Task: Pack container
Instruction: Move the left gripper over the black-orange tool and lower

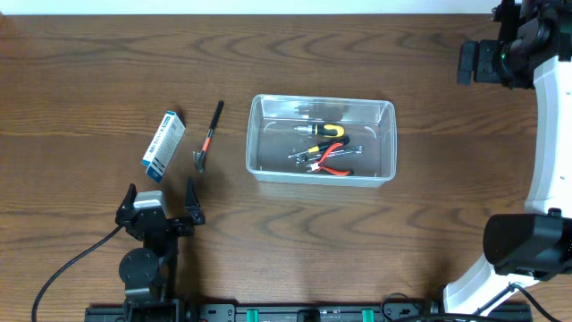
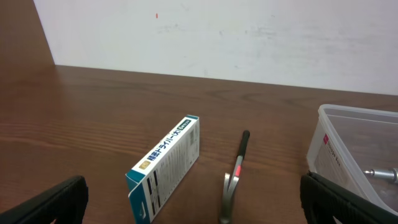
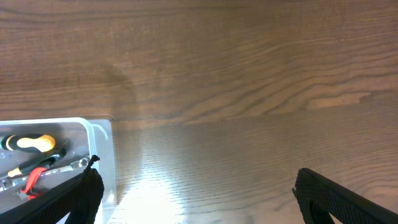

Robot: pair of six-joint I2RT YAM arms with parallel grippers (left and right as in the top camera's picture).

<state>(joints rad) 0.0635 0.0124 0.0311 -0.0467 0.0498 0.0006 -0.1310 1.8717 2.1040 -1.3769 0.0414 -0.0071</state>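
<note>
The clear plastic container (image 1: 257, 134) sits mid-table and holds a yellow-handled screwdriver (image 1: 323, 131), red-handled pliers (image 1: 335, 166) and small wrenches. Left of it, on the bare table, lie a small hammer (image 1: 207, 136) and a blue-and-white box (image 1: 164, 145). My left gripper (image 1: 161, 199) stands open near the front edge, just short of the box (image 2: 166, 167) and the hammer (image 2: 235, 180), and is empty. My right gripper (image 1: 478, 63) hangs open and empty at the far right, beyond the container's corner (image 3: 102, 134). The screwdriver (image 3: 34, 143) shows through that corner.
The table is dark wood with a white wall behind it. The right arm's white links (image 1: 545, 134) rise along the right edge. A black cable (image 1: 71, 268) trails from the left gripper at the front left.
</note>
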